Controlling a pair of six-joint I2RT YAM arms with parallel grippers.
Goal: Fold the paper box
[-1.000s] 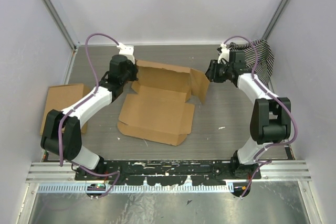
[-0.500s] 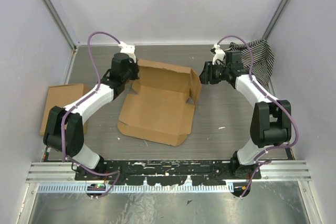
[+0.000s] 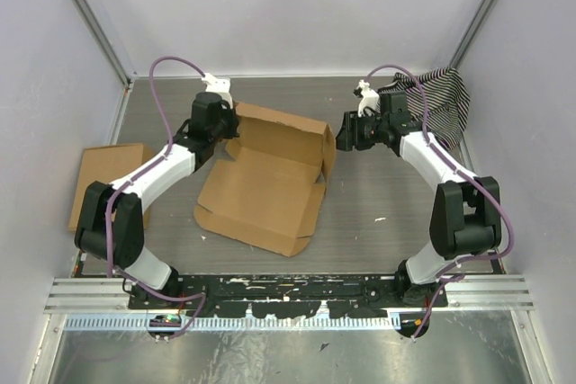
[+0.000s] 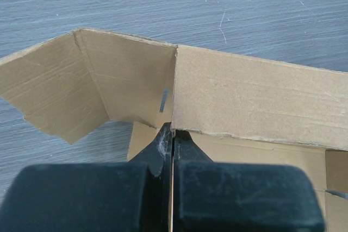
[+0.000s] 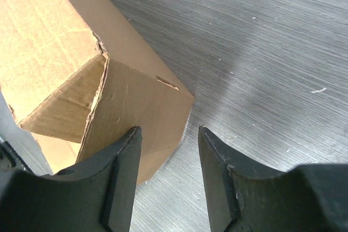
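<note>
Far left: an oblong brown cardboard piece lies flat on the grey, streaked table. It is partly under the left arm and apart from the box.

Left gripper: the black left gripper sits at the box's rear left corner. Its two fingers are clenched on the top edge of the raised back wall, right where that wall meets a side flap.

Centre: the paper box, plain brown die-cut cardboard, rests mid-table between the two arms. Its wide front panel lies flat toward the arm bases. The back wall and the right side flap stand up.

Right gripper: the black right gripper is at the box's rear right corner, fingers spread apart and grasping nothing. The wrist view shows the standing flap's lower corner in the gap between them; whether a finger touches it cannot be told.

Far right: a black-and-white striped cloth lies bunched in the rear right corner, behind the right arm.
</note>
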